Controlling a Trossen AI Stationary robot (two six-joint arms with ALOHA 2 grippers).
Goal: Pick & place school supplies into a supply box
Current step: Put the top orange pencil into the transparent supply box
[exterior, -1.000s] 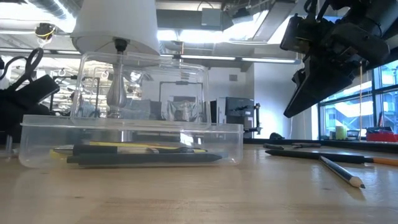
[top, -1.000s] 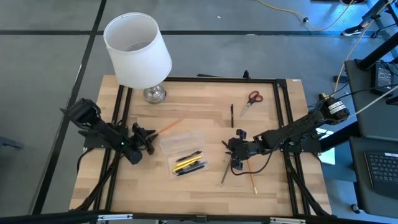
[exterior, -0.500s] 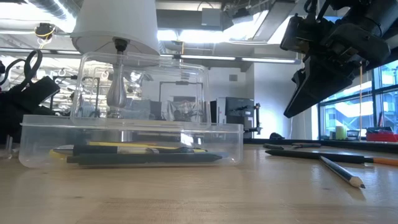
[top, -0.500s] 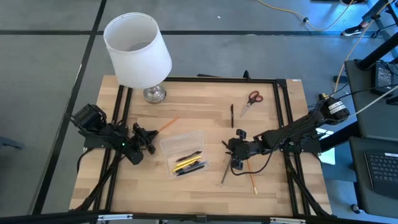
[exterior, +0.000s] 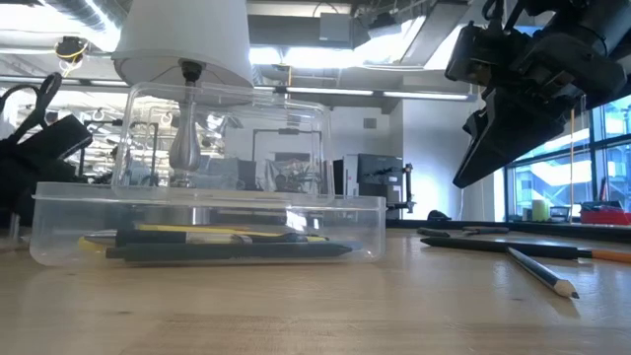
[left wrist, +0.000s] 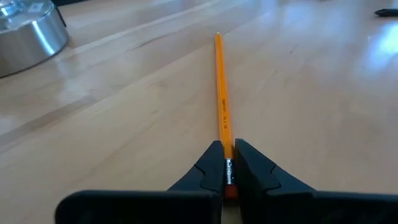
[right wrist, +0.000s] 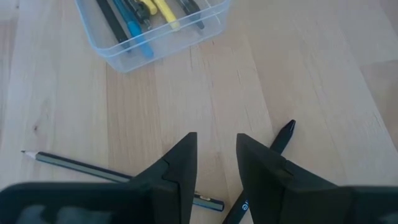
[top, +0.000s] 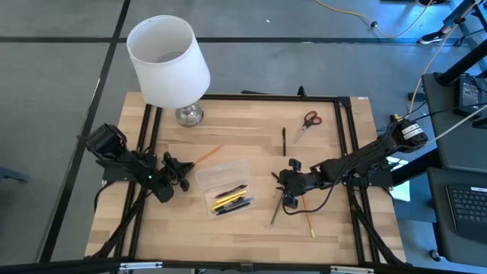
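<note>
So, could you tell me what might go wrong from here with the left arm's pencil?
The left gripper pinches the orange pencil at its very end, by the eraser, so it may droop or swing when lifted. The long free end could catch the rim of the supply box nearby. The lamp stands close behind.

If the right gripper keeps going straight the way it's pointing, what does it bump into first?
Probably the clear box of pens. The right gripper, empty, points at it over bare wood. The grey pencil lies just off to one side.
</note>
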